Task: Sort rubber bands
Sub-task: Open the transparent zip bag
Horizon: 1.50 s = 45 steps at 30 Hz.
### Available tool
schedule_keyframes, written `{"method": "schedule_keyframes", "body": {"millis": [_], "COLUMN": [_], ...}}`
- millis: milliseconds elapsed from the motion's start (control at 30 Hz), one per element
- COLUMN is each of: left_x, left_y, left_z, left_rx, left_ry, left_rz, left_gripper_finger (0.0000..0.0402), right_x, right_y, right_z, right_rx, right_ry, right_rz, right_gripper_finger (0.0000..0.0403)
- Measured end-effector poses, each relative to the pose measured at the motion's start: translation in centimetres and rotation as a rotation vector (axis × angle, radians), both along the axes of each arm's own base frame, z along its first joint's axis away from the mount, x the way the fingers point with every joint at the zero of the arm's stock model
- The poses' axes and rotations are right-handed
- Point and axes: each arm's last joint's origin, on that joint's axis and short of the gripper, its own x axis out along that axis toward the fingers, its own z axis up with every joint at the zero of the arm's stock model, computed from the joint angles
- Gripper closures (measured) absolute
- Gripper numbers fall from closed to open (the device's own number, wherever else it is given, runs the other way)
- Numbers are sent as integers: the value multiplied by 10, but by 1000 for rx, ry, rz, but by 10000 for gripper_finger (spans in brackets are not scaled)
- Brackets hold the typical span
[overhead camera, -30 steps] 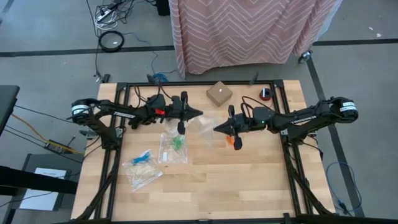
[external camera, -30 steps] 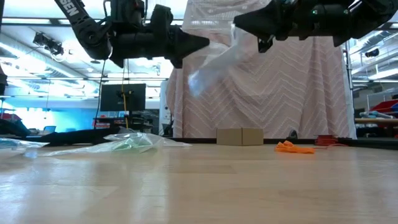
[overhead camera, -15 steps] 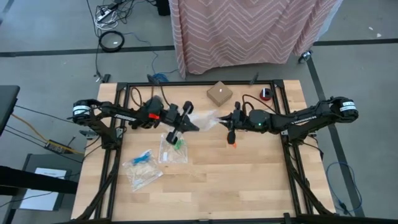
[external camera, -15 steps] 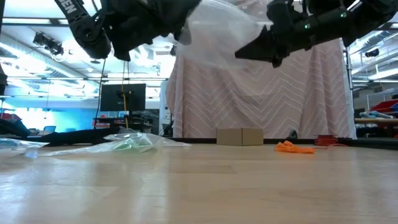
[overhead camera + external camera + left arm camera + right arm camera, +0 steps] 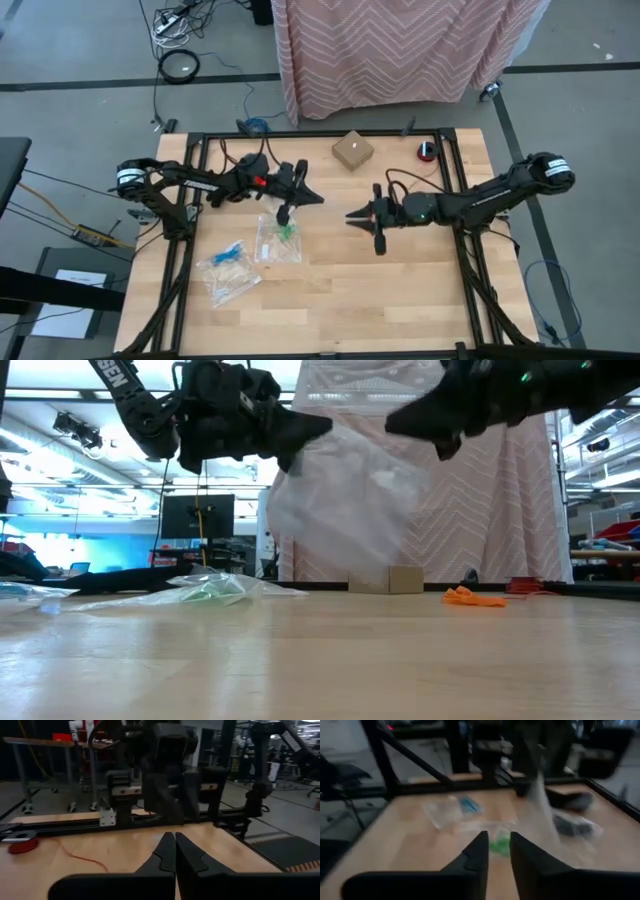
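We see clear bag [image 5: 345, 510] hanging from closed left gripper [image 5: 318, 199] | table [image 5: 400, 290] bags [image 5: 278, 238] hold green, blue rubber bands [image 5: 286, 231] | orange bands (small heap) [image 5: 472, 597] loose | right gripper [image 5: 350, 215] slightly open, holding nothing

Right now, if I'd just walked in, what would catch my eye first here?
A clear plastic bag hangs in mid-air from the shut left gripper, while the right gripper hovers just beside it with fingers slightly parted. Below, orange rubber bands lie on the table near a small cardboard box.
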Motion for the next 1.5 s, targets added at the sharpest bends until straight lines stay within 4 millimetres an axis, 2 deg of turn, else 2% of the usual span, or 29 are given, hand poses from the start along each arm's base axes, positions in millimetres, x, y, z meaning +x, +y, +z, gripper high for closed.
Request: {"method": "schedule_keyframes", "body": {"millis": [100,233,433,733,1100,1367,1500], "left_x": [0,0,2,2,4,4,4], "left_y": [0,0,-7,-10,-8,-8,-9], "left_z": [-1,-1,-1,-1,-3,-1,-2], "left_rx": [-1,1,11,45,93,100,91], "left_ry": [8,13,10,-1,-9,-34,-25], "left_rz": [-4,-4,-26,-12,40,55,30], "left_gripper_finger": [401,401,401,401,401,401,401], "right_x": [-2,0,9,13,14,33,31], "right_y": [9,7,-9,-27,-33,-33,-34], "right_z": [8,14,21,22,23,7,13], "right_rx": [-85,-233,-241,-204,-194,-213,-237], "right_ry": [-74,-71,29,20,8,-33,-61], "right_rz": [-51,-192,-173,-71,-56,-35,-46], "right_gripper_finger": [304,284,285,288,288,289,288]}}
